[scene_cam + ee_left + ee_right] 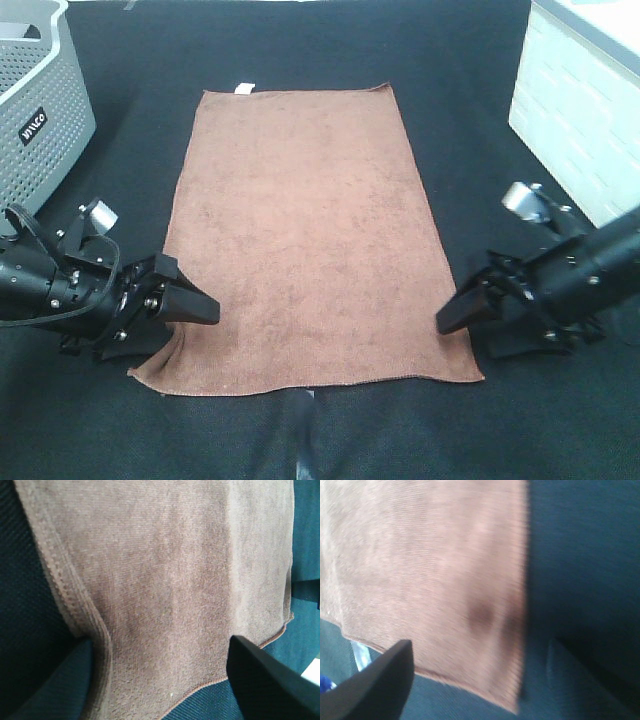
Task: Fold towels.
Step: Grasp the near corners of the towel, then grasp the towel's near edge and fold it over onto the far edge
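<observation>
Two grippers, both with jaws spread wide and grasping nothing, sit low at the near end of the towel (pixel 300 230). The left gripper (pixel 205 308) reaches in over the left long edge just short of the near-left corner; in its wrist view the stitched hem runs between its two fingers and buckles slightly beside one of them. The right gripper (pixel 448 320) points at the right long edge close to the near-right corner, its tip about touching the hem, with the cloth edge falling between its fingers in the wrist view.

The towel lies flat on the dark surface (pixel 300 60), its long axis running straight away from the robot, the white tag (pixel 243 88) on the far short edge. Each arm has its own near corner, so neither is clearly nearer; the left looks slightly further onto the cloth. A fold would likely carry the near edge toward the tagged one.

Whether the left finger is under the hem or only beside it cannot be told, and that gripper hides part of the corner. The right wrist view is blurred. A grey basket (pixel 40 100) and a white basket (pixel 580 110) stand well apart, cut off by the frame.
</observation>
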